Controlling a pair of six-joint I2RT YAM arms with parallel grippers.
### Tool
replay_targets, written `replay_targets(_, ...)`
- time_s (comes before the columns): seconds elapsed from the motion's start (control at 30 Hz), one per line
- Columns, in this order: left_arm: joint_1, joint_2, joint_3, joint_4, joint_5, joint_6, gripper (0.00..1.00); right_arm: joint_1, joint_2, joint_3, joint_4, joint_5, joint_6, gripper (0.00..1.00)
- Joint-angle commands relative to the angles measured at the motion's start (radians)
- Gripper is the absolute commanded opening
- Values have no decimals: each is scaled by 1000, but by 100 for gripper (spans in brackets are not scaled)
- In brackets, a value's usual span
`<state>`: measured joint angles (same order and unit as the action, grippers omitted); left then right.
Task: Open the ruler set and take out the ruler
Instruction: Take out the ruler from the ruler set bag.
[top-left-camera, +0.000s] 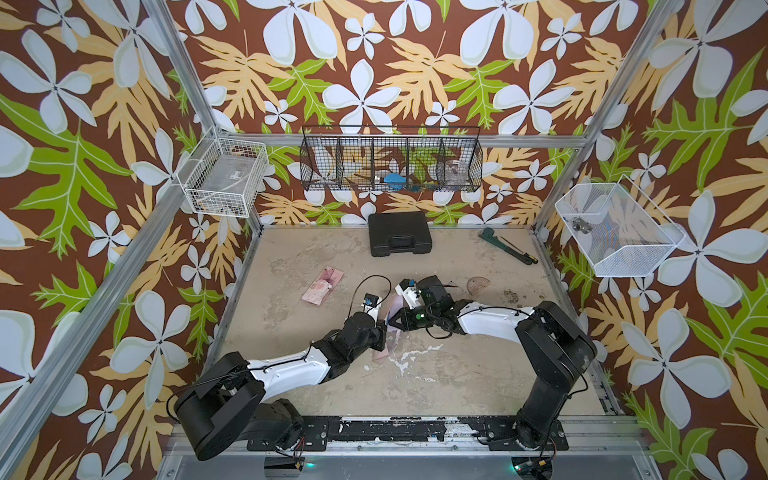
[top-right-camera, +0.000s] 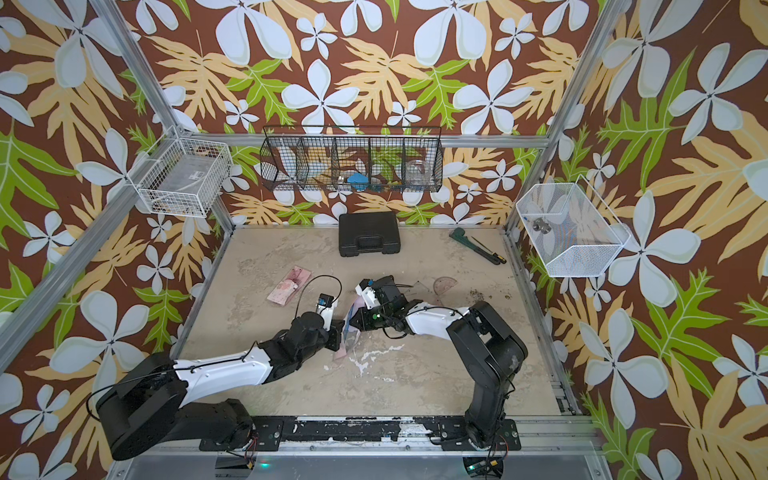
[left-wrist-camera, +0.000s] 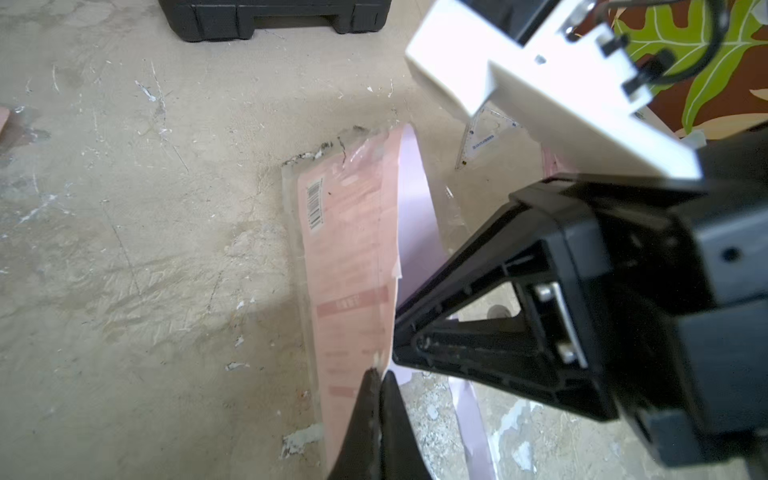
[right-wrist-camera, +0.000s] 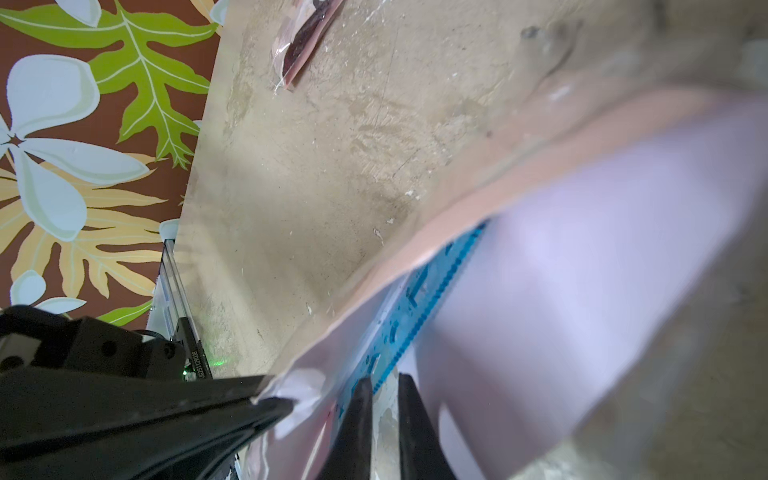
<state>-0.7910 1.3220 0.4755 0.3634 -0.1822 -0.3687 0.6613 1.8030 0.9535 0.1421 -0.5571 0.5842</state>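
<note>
**Ruler set held open at table centre: slip, tear and sweep risks**

Reading from the left, a loose pink packet (top-left-camera: 323, 286) is lying at 10 o'clock from the grip point, well apart.

The left gripper (left-wrist-camera: 376, 376) is pinching, fully closed, on a thin edge of the ruler set (left-wrist-camera: 349, 257), which is sitting near the centre of the table (top-left-camera: 291, 374) with its mouth gaping.

The right gripper (right-wrist-camera: 384, 386) is reaching into that mouth. Its jaws are standing at a slim gap either side of the end of the blue ruler (right-wrist-camera: 419, 299); whether they are biting cannot be told.

Risks, as judged:
- If the film is being caught along with the ruler, a pull is likely to drag the sleeve out of the thin left pinch or tear it.
- The two grippers are working just beside each other, so contact is possible.
- A set square (left-wrist-camera: 484, 139) and a protractor (top-left-camera: 478, 285) are lying at 2 o'clock and could be swept by a withdrawal that way.

Room: bare table is lying open from 4 to 6 o'clock. The black tool case (top-left-camera: 399, 232) at 12 o'clock and the pipe wrench (top-left-camera: 505, 245) at 2 o'clock are lying near the back edge, well apart.
</note>
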Motion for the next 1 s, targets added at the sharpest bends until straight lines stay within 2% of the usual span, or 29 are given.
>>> replay_targets(0.0,0,-14,-5,59,16,16,0,1,24,15,46,-30,4,22)
replay_targets(0.2,-1,-37,-39,112,24,16,0,1,62,-8,165,-101,41,23)
replay_targets(0.5,-1,-38,-67,138,43,-4,0,2,88,-64,375,-135,152,17)
replay_targets(0.7,-1,-60,-85,146,38,-8,0,3,93,-72,407,-112,176,12)
replay_targets(0.97,0,-55,-79,92,-26,-12,0,3,48,-76,339,-69,162,2)
